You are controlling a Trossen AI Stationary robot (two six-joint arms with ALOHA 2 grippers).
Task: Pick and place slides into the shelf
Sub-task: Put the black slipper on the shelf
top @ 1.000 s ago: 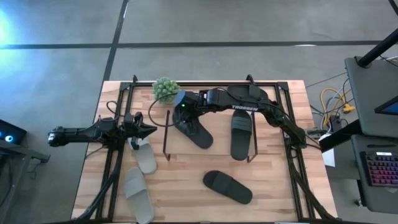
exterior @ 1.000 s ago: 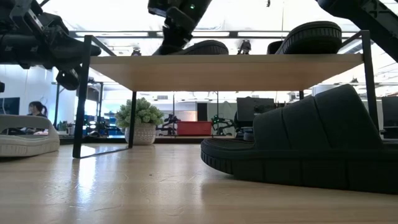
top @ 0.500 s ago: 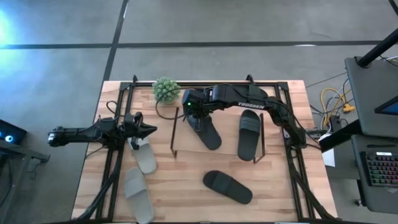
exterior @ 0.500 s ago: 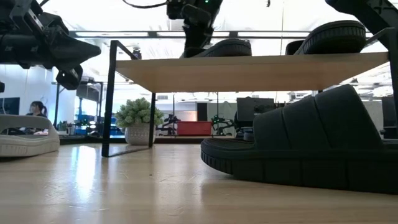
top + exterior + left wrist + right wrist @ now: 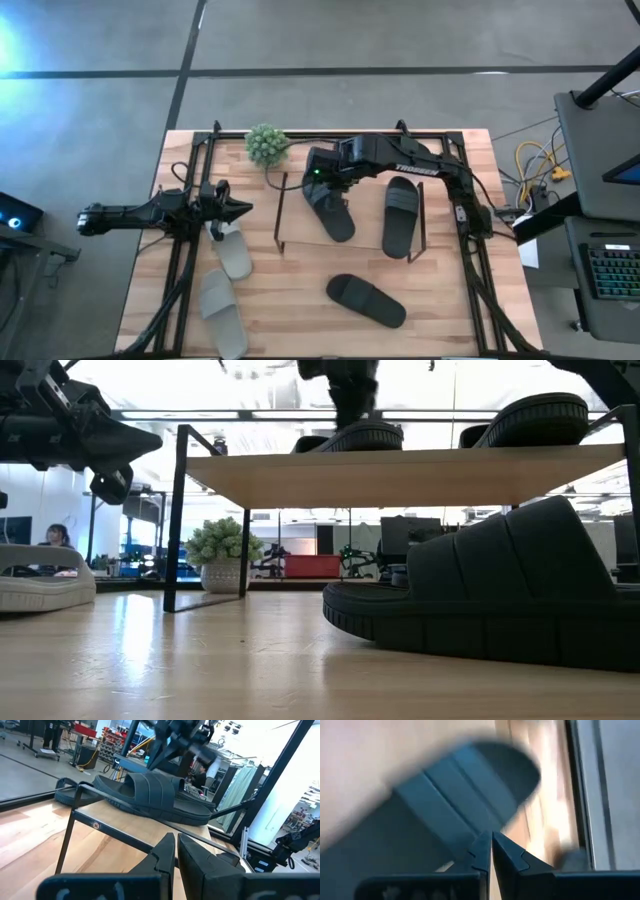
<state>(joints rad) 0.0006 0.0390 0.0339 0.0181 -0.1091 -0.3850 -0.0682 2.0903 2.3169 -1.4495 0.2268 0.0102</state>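
High view: my right claw (image 5: 322, 183) sits over the strap of a black slide (image 5: 331, 212) lying on the shelf (image 5: 362, 222); fingers pressed together, nothing between them. A second black slide (image 5: 400, 215) lies on the same board, beyond the first from that claw, and a third black slide (image 5: 366, 299) is off the shelf on the tabletop (image 5: 290, 300), well clear of it. My left claw (image 5: 240, 210) waits beside the shelf, closed and empty, with two pale slides (image 5: 229, 250) just below its tip; the farther of the pair (image 5: 221, 311) lies nearer the tabletop edge. A small potted plant (image 5: 266, 144) stands just behind the right claw. Low view: the shelf board (image 5: 400, 472) carries both black slides on top; the loose black slide (image 5: 500, 590) fills the foreground. Left wrist view: closed left fingers (image 5: 167, 855) point at the shelf, the near black slide (image 5: 145, 795) flat on its board ahead. Right wrist view: right fingers (image 5: 484, 852) shut, just above a black slide's strap (image 5: 450, 805), touching or not I cannot tell.
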